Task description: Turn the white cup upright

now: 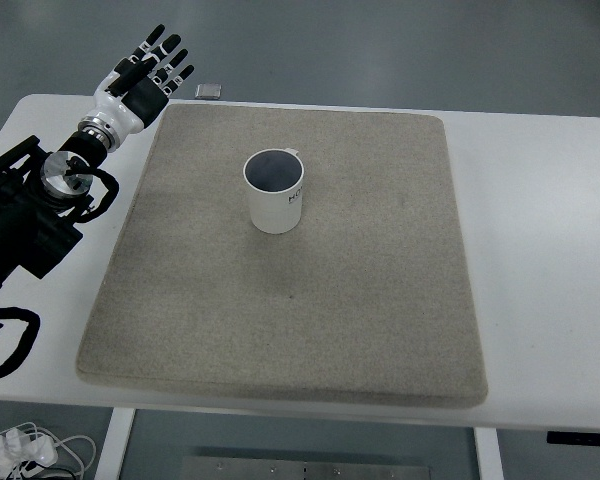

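The white cup (274, 192) stands mouth-up, axis vertical, well right of the empty, spread-fingered left hand (145, 77), the only hand visible.

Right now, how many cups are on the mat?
1. The white cup stands upright, opening up, on the grey mat, in its far half near the middle. The left hand is off the mat's far left corner, fingers spread. Nothing seems hidden.

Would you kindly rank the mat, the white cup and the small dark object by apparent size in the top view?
1. Mat
2. White cup
3. Small dark object, beyond the mat's far edge
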